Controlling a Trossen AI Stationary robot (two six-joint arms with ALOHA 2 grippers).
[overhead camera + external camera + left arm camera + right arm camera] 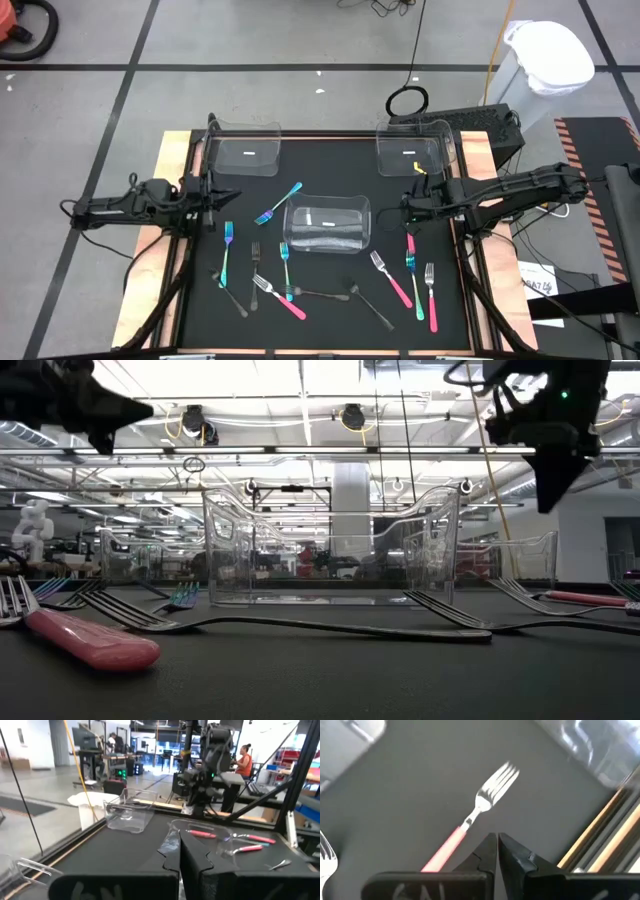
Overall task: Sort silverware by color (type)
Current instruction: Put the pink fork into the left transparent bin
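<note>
Silverware lies scattered on the black mat (330, 330). There are pink-handled forks (392, 280) (431, 295) (280, 298), teal-blue pieces (228, 250) (278, 205) (286, 268) and grey metal ones (372, 305) (232, 295). My right gripper (412, 208) hangs shut near the mat's right side and points steeply down. It is above a pink-handled fork (470, 820) that lies flat on the mat, and the low view shows the gripper (550, 470) well clear of the table. My left gripper (180, 855) is shut and points level across the table from the left edge, holding nothing.
Three clear plastic bins stand on the mat: one far left (245, 150), one far right (412, 150) and one in the middle (327, 225). Wooden strips border the mat (170, 190). Beyond the table's far right corner stands a white-lined bin (545, 55).
</note>
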